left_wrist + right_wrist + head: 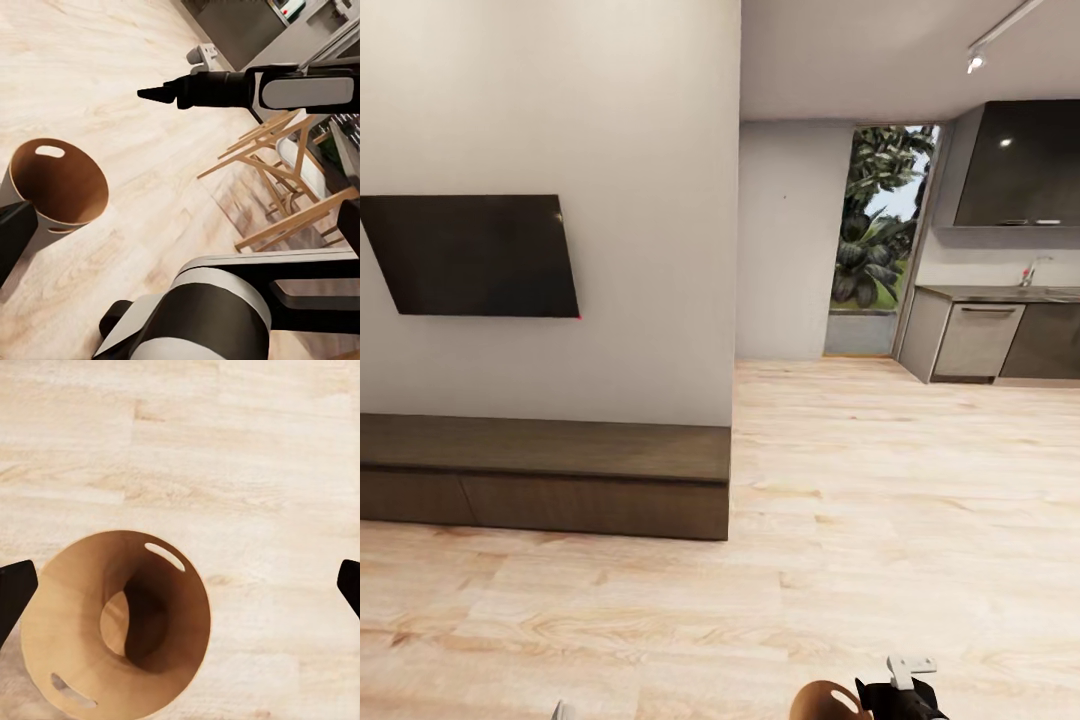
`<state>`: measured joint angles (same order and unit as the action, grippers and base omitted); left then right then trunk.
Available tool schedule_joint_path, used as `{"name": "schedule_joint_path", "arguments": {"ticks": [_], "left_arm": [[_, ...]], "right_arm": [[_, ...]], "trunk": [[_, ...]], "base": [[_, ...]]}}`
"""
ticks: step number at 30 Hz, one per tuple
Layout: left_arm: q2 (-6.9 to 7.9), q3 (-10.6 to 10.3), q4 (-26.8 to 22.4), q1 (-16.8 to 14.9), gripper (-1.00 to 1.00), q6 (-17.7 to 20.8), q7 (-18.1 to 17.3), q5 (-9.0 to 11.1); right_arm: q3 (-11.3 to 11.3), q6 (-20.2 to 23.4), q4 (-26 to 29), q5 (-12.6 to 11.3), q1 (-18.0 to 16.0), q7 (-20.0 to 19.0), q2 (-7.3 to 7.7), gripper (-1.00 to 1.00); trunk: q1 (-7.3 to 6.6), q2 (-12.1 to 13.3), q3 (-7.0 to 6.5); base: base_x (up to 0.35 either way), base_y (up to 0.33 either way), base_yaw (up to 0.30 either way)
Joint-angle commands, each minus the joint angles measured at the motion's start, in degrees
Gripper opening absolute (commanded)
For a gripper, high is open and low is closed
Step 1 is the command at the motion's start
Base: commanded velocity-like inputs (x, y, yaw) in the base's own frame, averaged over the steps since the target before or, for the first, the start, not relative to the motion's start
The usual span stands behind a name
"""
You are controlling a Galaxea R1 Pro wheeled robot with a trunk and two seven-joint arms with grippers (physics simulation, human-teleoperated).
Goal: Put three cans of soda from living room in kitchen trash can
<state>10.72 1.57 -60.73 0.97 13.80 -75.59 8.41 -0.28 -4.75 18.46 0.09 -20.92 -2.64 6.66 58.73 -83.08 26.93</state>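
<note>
Right, starting at the right gripper (180,585): its two dark fingertips (15,592) sit far apart at the edges of its wrist view, jaws spread wide and holding nothing, poised directly above the trash can (112,622). The bin stands upright on the plank floor (247,450), and looking straight down its glossy brown inside I see bare bottom, no soda can in there.

The left wrist view catches the same bin (56,184) from the side, slot near the rim, with the right arm's black fingers (169,93) reaching across above the boards; of the left gripper itself both dark fingertips poke in at the left and right edges, so it is open wide and empty.

Up at head height, the bin's brown rim (830,700) peeks in at the bottom beside the right gripper (900,690). Beyond: a wall-mounted TV (475,255), a low wooden cabinet (545,475), and the kitchen counter (1000,293) well off across the floor.

My read: nothing delivered yet, all three cans remain to fetch.
</note>
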Motion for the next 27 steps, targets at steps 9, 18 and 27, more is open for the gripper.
{"name": "schedule_joint_path", "arguments": {"ticks": [9, 18, 27], "left_arm": [[0.00, 0.0, 0.0, 0.0, 1.00, 0.0, 0.0, 0.0], [0.00, 0.0, 0.0, 0.0, 1.00, 0.0, 0.0, 0.0], [0.00, 0.0, 0.0, 0.0, 1.00, 0.0, 0.0, 0.0]], "right_arm": [[0.0, 0.0, 0.0, -0.1, 0.0, 0.0, -0.03, 1.00], [0.0, 0.0, -0.1, -0.2, 0.0, 0.0, -0.06, 1.00], [0.0, 0.0, -0.1, -0.2, 0.0, 0.0, -0.04, 1.00]], "trunk": [[0.00, 0.0, 0.00], [0.00, 0.0, 0.00], [0.22, -0.4, 0.18]], "base": [[0.018, 0.000, 0.000], [0.002, 0.000, 0.000], [0.000, 0.000, 0.000]]}}
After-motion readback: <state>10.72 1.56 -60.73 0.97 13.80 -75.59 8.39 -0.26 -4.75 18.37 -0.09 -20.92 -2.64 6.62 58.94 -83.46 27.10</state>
